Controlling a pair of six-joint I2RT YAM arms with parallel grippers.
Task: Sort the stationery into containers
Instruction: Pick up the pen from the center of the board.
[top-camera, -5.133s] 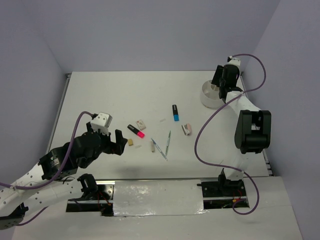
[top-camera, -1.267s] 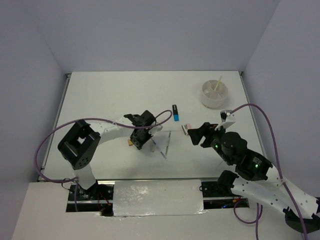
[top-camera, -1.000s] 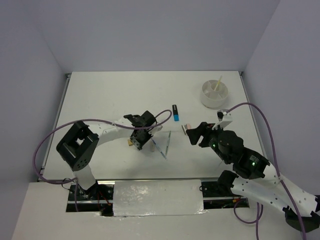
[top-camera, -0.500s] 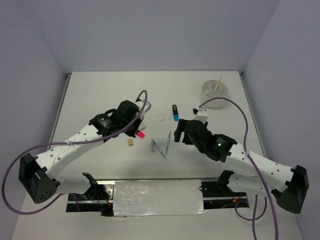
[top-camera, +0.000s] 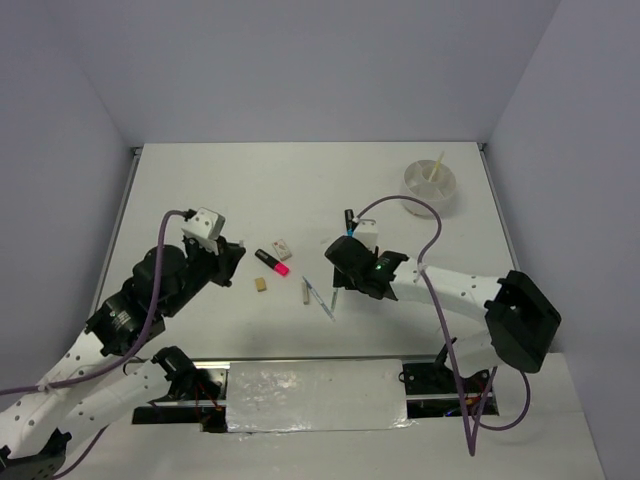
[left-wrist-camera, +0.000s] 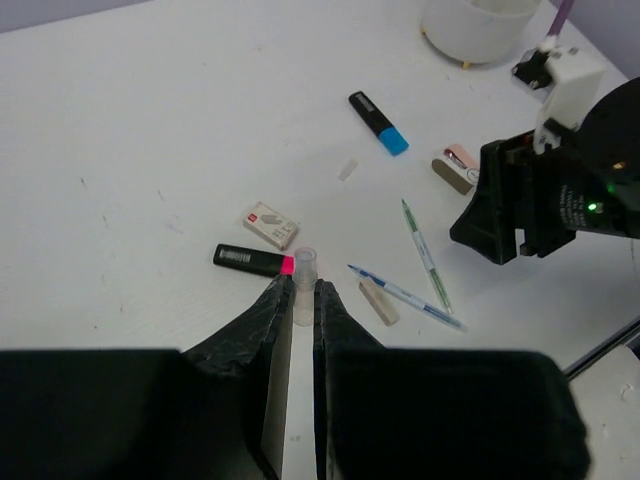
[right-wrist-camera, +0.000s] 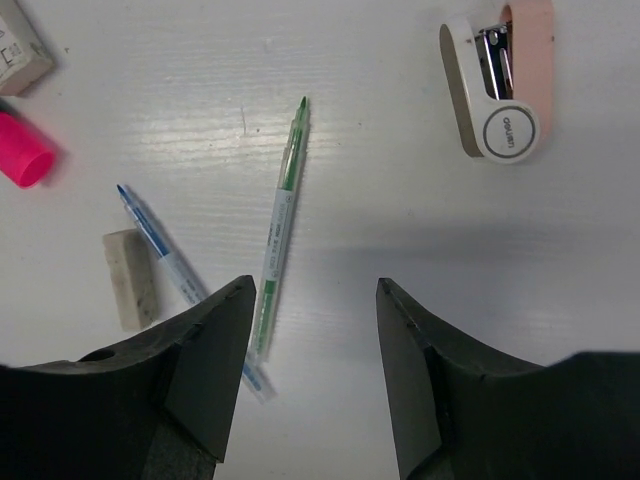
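Only the left wrist view tells me that the left jaws are closed on a small clear tube (left-wrist-camera: 304, 262); from above I can see just its pale tip. The right wrist view shows the right jaws open over a green pen (right-wrist-camera: 283, 215), beside a blue pen (right-wrist-camera: 165, 248) and a tan eraser (right-wrist-camera: 130, 265). It also shows a pink-and-white stapler (right-wrist-camera: 497, 85), which the arm hides from above. The white bowl (top-camera: 412, 195) stands far right on the surface (top-camera: 220, 190), with a yellow stick (top-camera: 437, 167) inside.

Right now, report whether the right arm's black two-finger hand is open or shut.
The right hand is open: its fingers stand wide apart over the white table, gripping nothing.
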